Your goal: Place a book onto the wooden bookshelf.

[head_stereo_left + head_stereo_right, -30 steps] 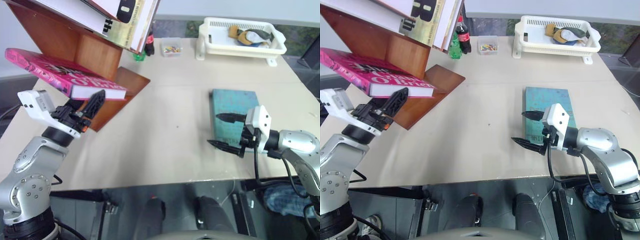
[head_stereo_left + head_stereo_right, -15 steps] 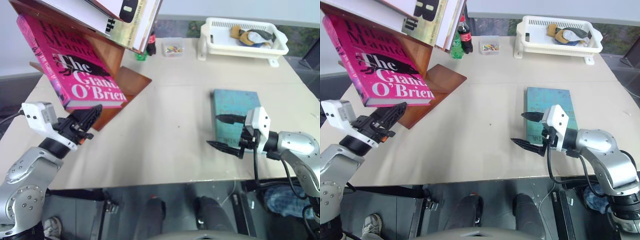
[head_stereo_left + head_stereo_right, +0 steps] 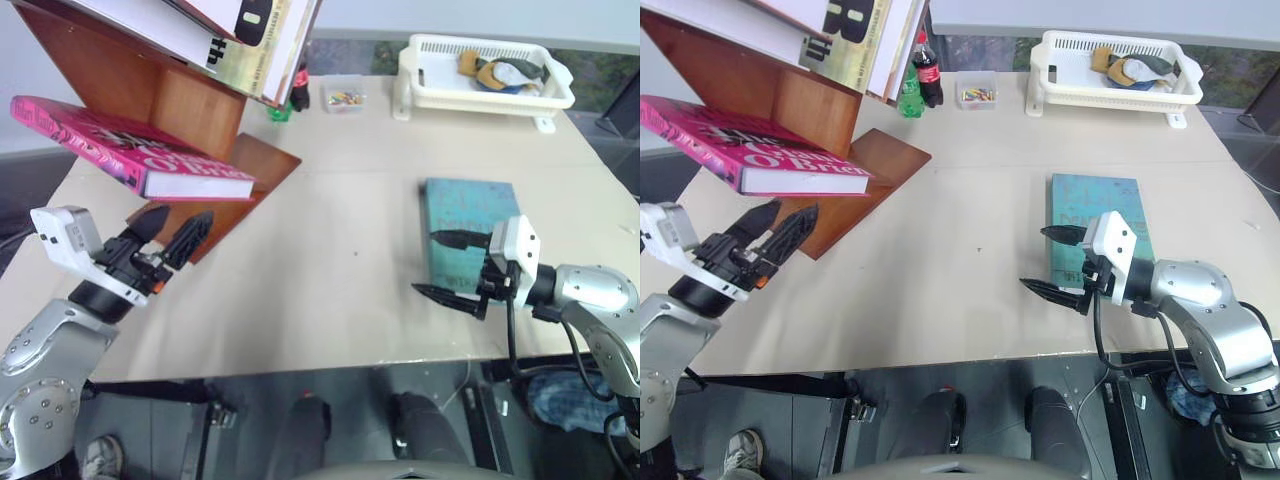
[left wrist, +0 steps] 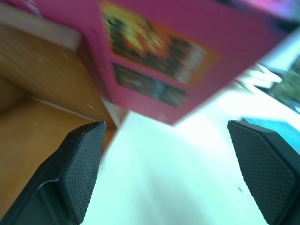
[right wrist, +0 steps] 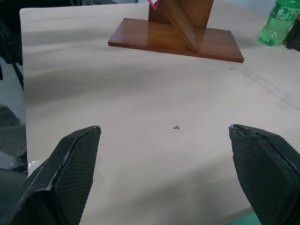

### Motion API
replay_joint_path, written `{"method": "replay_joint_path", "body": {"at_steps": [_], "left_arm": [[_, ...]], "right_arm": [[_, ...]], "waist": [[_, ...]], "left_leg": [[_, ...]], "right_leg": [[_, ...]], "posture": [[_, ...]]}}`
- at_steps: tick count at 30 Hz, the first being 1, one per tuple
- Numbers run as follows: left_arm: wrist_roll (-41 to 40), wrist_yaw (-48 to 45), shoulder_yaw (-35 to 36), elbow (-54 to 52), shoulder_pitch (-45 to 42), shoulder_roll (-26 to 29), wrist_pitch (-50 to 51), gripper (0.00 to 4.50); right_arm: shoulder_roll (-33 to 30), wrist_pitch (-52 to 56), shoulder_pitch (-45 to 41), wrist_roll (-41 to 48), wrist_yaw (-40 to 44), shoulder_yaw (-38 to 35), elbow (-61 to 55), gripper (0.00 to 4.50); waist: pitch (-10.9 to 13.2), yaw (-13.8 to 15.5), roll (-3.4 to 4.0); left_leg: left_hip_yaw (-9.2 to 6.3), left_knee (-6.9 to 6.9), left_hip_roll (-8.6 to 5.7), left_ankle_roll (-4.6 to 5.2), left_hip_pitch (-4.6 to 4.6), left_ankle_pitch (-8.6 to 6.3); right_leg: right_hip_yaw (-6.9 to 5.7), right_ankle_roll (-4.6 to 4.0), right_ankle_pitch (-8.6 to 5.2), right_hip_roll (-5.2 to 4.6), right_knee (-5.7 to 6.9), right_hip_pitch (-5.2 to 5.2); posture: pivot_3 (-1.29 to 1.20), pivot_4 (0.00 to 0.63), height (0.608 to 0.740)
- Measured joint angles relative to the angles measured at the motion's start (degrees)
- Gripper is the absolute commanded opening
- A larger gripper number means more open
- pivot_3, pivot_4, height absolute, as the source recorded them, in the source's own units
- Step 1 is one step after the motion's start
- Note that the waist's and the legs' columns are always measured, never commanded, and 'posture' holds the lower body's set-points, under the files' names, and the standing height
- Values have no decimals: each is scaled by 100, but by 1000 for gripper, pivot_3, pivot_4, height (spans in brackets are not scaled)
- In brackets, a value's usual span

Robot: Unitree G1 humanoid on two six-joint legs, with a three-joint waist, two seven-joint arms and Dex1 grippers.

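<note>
The pink book (image 3: 130, 150) lies flat on a lower slanted board of the wooden bookshelf (image 3: 190, 105), its white page edges toward the table's middle. My left gripper (image 3: 170, 232) hangs just below and in front of the book, open and empty, not touching it. In the left wrist view the book's back cover (image 4: 187, 61) with small dark pictures sits above the spread fingertips (image 4: 79, 168). My right gripper (image 3: 445, 265) stands open and empty over the near left edge of a teal book (image 3: 470, 225).
White and yellow-spined books (image 3: 240, 40) lean on the shelf's upper board. A cola bottle (image 3: 927, 70), a green bottle (image 3: 908, 98) and a small clear box (image 3: 342, 97) stand behind the shelf. A white basket (image 3: 485, 75) sits at the back right.
The pink book, tipped up with its cover showing half a second ago, now lies flat on the shelf board. My left gripper has opened and drawn back and down. The right arm stayed still.
</note>
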Motion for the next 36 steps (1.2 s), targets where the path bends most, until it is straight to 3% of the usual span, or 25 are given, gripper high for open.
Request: {"method": "replay_joint_path", "body": {"at_steps": [3, 7, 8, 10, 11, 16, 20, 32, 36], "left_arm": [[304, -728, -219, -104, 312, 107, -286, 3627], [407, -1173, -660, -304, 187, 54, -528, 1693], [436, -1176, -835, -355, 28, -16, -567, 1389], [531, -1024, -1209, -379, -459, -253, -637, 241], [584, -882, -1358, -367, -745, -397, -681, 29], [1307, -102, -1550, 321, -1824, -789, -1062, 29], [1837, 231, -1474, 862, -2336, -785, -1462, 29], [2041, 139, -1484, 1118, -2294, -820, -1637, 29], [1822, -187, -1490, 865, -1909, -790, -1550, 29]], "right_arm": [[0, 0, 29, -3, -1, 0, -1, 4500], [-1, 5, 67, 2, -8, -10, -28, 4500], [-3, 14, 89, 4, -18, -19, -47, 4500], [-2, 30, 148, 23, -62, -50, -153, 4500], [9, 50, 175, 51, -111, -58, -221, 4500], [150, 90, 346, 346, -324, -268, -547, 4500], [463, 177, 376, 928, -551, -449, -930, 4500], [683, 142, 187, 1413, -837, -666, -1163, 4500], [684, 51, 100, 1412, -800, -661, -1160, 4500]], "waist": [[3, 11, 6], [4, 40, 5], [5, 43, 5], [5, 46, 6], [4, 47, 5], [4, 4, 5], [3, 3, 9], [4, -5, 9], [4, 1, 9]], "left_leg": [[3, -2, 0, 0, -1, 0], [0, 0, -1, 0, -4, 0], [0, 0, -1, 0, -4, 0], [-2, 1, -1, 0, -5, 0], [-5, 1, -2, 0, -7, 0], [-8, 0, -1, 1, -5, 0], [-9, -1, -1, 1, -1, 0], [-7, 0, 2, 1, 3, 1], [-6, -1, 2, 1, -5, 0]], "right_leg": [[1, 3, -2, -2, -4, 0], [-2, 7, -4, -5, -6, 0], [-2, 7, -4, -5, -6, 0], [-3, 2, 0, -4, -5, 1], [-4, 1, 1, -3, -5, 1], [-4, 14, 9, 4, -2, 1], [-4, 19, 12, 5, 4, 1], [-1, 10, 5, 6, 7, 2], [-2, 13, 7, 4, -1, 1]], "posture": [[0, 150, 740], [0, 150, 740], [0, 150, 740], [0, 150, 740], [0, 150, 740], [0, 150, 740], [0, 150, 740], [0, 150, 740], [0, 150, 740]]}}
